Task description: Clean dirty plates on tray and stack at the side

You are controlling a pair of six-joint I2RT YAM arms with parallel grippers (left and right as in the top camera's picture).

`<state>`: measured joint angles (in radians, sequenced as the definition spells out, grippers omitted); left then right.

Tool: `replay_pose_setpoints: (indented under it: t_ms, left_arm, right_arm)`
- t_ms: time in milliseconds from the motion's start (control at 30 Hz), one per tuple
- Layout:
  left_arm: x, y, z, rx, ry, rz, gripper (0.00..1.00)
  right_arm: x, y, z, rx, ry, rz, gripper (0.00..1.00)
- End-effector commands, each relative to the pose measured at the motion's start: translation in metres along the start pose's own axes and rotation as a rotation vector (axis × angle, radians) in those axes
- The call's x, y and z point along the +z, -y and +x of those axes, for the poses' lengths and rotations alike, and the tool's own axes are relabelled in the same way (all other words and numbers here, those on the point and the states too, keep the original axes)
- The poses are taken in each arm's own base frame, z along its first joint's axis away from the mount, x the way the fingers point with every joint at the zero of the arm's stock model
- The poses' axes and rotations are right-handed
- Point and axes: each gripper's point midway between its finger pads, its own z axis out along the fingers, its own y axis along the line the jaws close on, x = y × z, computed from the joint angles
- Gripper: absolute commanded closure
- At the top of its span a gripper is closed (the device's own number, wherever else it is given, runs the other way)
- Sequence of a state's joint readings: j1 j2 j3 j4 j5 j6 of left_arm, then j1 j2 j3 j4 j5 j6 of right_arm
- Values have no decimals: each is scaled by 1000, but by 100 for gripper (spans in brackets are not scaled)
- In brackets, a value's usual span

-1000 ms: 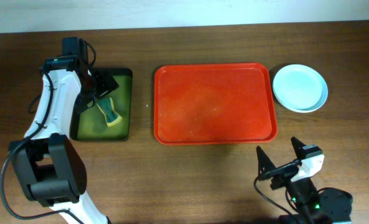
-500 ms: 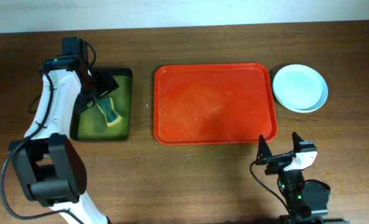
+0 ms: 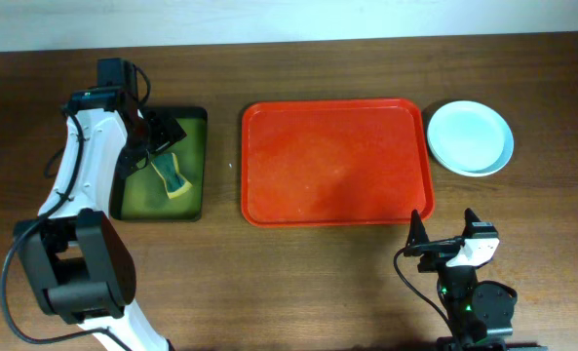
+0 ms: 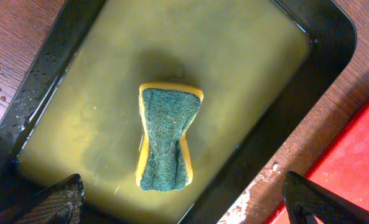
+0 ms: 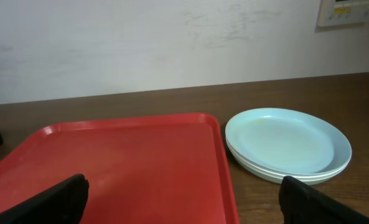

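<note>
The red tray (image 3: 337,161) lies bare in the middle of the table; it also shows in the right wrist view (image 5: 122,168). The plates (image 3: 470,136) sit in a stack on the table right of the tray, a pale blue-green one on top (image 5: 288,143). My left gripper (image 3: 165,136) is open over the dark green tray (image 3: 196,122), above a yellow and green sponge (image 4: 165,137) that lies in yellowish water. My right gripper (image 3: 444,234) is open and empty near the table's front edge, facing the red tray and the plates.
The dark green tray (image 4: 321,37) holds yellowish liquid and stands left of the red tray. Water drops lie on the wood (image 4: 259,193) between the two trays. A pale wall (image 5: 172,43) stands behind the table.
My right gripper has moved lower and turned to face the tray squarely. The left arm has not moved.
</note>
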<state>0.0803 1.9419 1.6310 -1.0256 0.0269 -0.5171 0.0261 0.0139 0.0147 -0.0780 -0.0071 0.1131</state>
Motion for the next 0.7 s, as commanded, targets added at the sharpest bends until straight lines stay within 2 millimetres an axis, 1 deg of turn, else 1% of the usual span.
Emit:
replay_pose_setpoints:
  t_ms: [0, 400, 433, 467, 500, 533, 567, 600, 633, 667]
  left_arm:
    - [-8, 2, -4, 0, 19, 14, 1]
    - [-8, 2, -4, 0, 19, 13, 0]
    - [-11, -5, -9, 19, 48, -26, 1]
    - [-18, -17, -9, 20, 71, -86, 1]
    - [-28, -23, -6, 20, 94, -99, 1]
    - [-38, -25, -4, 19, 129, -85, 1]
    - [-50, -26, -2, 16, 202, -47, 1]
    - [-62, -26, 5, 18, 293, 6, 1]
    - [-69, -29, 14, 23, 365, 31, 1]
    - [-75, -37, 23, 22, 424, 36, 1]
  right_arm:
    - [0, 1, 3, -9, -1, 6, 2]
    - [0, 1, 3, -9, 0, 6, 2]
    - [0, 1, 3, -9, -1, 6, 2]
    - [0, 1, 3, -9, -1, 6, 2]
    - [0, 1, 3, -9, -1, 6, 2]
    - [0, 1, 3, -9, -1, 6, 2]
    - [0, 1, 3, -9, -1, 6, 2]
    - [0, 1, 3, -9, -1, 6, 2]
    - [0, 1, 3, -9, -1, 6, 2]
    - [0, 1, 3, -9, 0, 6, 2]
